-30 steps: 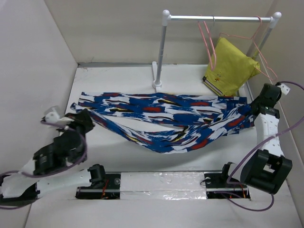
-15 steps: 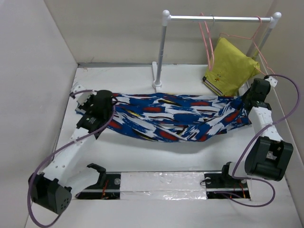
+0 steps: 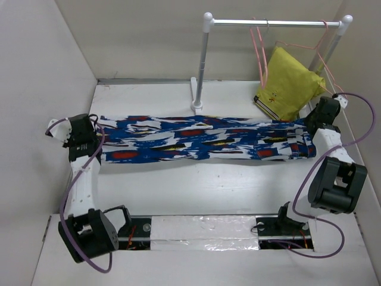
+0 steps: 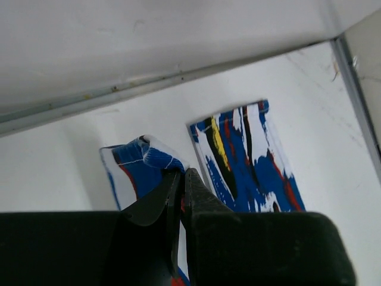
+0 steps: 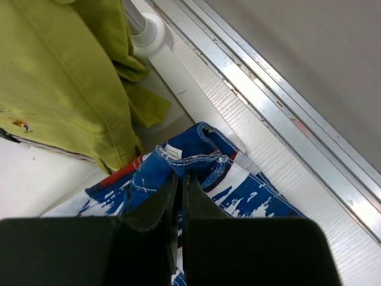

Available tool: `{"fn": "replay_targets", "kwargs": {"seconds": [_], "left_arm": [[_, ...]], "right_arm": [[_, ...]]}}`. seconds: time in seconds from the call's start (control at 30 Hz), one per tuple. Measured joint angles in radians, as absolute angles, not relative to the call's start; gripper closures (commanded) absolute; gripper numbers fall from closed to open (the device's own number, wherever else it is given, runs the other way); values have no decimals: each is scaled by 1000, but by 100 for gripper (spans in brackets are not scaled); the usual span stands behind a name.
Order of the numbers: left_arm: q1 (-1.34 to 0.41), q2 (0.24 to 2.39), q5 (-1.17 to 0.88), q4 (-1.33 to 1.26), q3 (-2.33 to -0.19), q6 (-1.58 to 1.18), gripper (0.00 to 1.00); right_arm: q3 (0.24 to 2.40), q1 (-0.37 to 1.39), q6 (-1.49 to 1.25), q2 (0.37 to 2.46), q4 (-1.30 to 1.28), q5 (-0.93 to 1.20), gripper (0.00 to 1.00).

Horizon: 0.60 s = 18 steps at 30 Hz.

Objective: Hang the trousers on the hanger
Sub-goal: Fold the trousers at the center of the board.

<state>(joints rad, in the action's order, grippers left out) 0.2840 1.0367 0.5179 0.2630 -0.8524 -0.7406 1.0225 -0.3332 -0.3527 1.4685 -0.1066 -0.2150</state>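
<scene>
Though the left gripper point(image 3: 93, 141) and right gripper point(image 3: 310, 131) clamp the trousers point(image 3: 202, 140) taut between them, the hanger point(image 3: 259, 56) left of the yellow garment hangs bare, untouched.

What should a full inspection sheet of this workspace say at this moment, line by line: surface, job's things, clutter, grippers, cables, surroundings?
Surface: white table, bare apart from the trousers and the rail's foot.
Job's things: trousers stretched in a long band from left to right, not on the hanger; empty pink hanger hangs from the rail.
Clutter: yellow garment draped on a second pink hanger at the rail's right end.
Grippers: left gripper shut on the trousers' left end; right gripper shut on their right end, beside a sewn label.
Cables: a purple cable loops beside each arm.
Surroundings: white walls around the table; nothing else seen.
</scene>
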Motion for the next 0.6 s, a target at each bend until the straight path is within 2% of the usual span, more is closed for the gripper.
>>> {"fn": "replay_targets", "kwargs": {"seconds": [0.23,0.6], "left_arm": [[293,1198,446,257,-903,-736,100],[285,1456,396,212,-1096,-688,100]], "right_arm": [[1102,-348,-355,1565,-104,-180,100],[1161,-337,-344,1642,-97,-177,100]]}}
